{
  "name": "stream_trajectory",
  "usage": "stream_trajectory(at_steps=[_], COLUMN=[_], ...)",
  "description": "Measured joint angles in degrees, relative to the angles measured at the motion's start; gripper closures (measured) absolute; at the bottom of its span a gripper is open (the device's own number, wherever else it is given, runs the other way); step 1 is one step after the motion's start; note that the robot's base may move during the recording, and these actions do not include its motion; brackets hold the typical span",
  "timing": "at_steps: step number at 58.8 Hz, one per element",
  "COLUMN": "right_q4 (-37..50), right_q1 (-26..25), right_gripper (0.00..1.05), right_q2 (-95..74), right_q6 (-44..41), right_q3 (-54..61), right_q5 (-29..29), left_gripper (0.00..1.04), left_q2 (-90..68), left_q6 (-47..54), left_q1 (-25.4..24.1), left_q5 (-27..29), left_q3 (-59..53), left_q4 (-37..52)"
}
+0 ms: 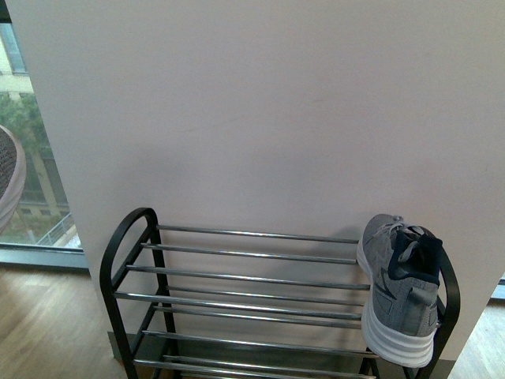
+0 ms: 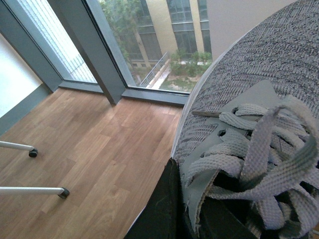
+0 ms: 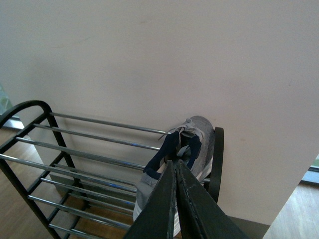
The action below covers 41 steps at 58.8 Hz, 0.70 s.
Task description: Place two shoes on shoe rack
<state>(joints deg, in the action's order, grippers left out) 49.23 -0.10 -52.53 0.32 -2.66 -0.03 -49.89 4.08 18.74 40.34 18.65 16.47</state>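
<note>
Held shoe (image 1: 6,178), pinched by the left gripper (image 2: 192,214) out left, is prob best lowered sole-flat across bare top bars of the shoe rack (image 1: 237,304), kept clear of the racked shoe (image 1: 402,292) at its right end, with the right gripper (image 3: 175,167) pressed together, empty.

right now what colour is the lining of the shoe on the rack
Navy lining on the shoe, clearest in the front view.

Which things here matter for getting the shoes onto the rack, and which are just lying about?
For the job: racked shoe, held shoe, rack.
Lying about: caster legs, window.
</note>
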Motion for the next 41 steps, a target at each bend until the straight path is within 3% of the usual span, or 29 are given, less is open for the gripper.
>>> stream_trajectory(at_steps=[41], right_q4=[-24.1], right_q1=[0.0], right_gripper=[1.03], right_q2=[27.2], right_q6=[0.0], right_q3=[1.6], right_q5=[0.0], left_gripper=[1.03], left_q2=[0.0], left_q6=[0.0], left_q1=[0.0], left_q5=[0.0], left_q3=[0.0], left_q4=[0.0])
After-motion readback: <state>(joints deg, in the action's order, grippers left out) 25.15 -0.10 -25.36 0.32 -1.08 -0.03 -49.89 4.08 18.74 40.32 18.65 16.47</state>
